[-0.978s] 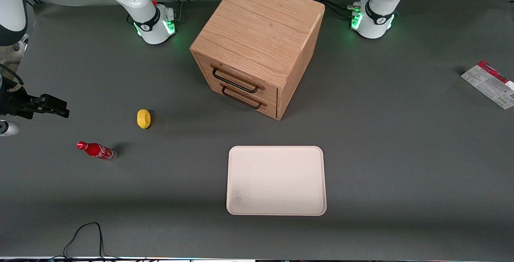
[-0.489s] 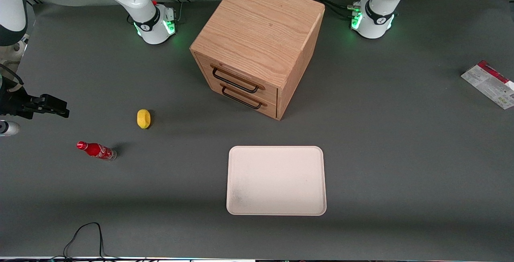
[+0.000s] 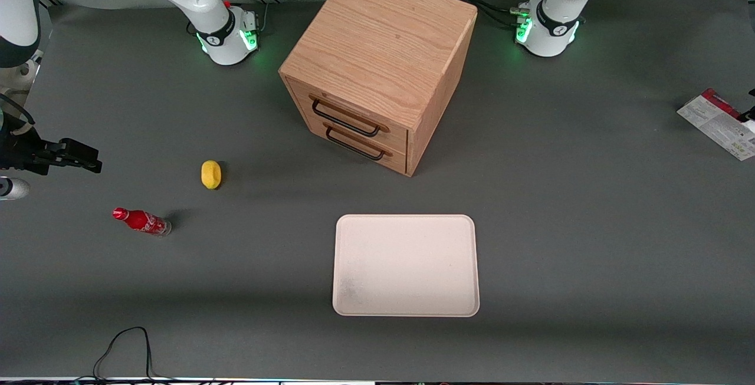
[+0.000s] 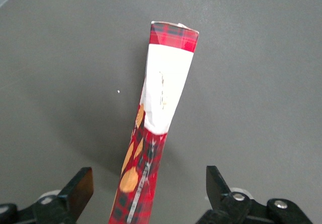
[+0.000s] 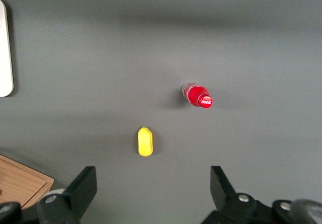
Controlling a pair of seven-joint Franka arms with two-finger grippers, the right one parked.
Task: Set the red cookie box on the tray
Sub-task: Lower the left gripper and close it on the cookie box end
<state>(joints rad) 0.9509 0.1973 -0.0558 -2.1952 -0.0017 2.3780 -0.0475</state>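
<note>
You are at the pick-up step, with nothing yet carried. The red cookie box (image 3: 714,121) lies on the grey table (image 3: 590,226) at the working arm's end, at the very edge of the front view, well apart from the tray (image 3: 407,267), which sits bare near the middle of the table and nearer to the front camera than the wooden cabinet (image 3: 377,61). The gripper (image 4: 149,183) hangs directly over the box (image 4: 166,83); its two fingers stand apart, one on each side of the box's narrow red edge, and no contact with the carton is visible. In the front view only a dark sliver of the gripper shows beside the box. My judgement: you next lower the fingers around the thin edge and close squarely across it, since a flat, light carton may twist or slip if pinched near one end; then lift it well off the table and carry it a long way toward the tray, passing the cabinet's corner on the camera's side. The table surface is a plain dark mat, even and dry. Toward the parked arm's end lie a small red bottle (image 3: 141,221) and a yellow object (image 3: 211,174), both well away from your route, and a black cable (image 3: 127,344) loops at the table's near edge.
</note>
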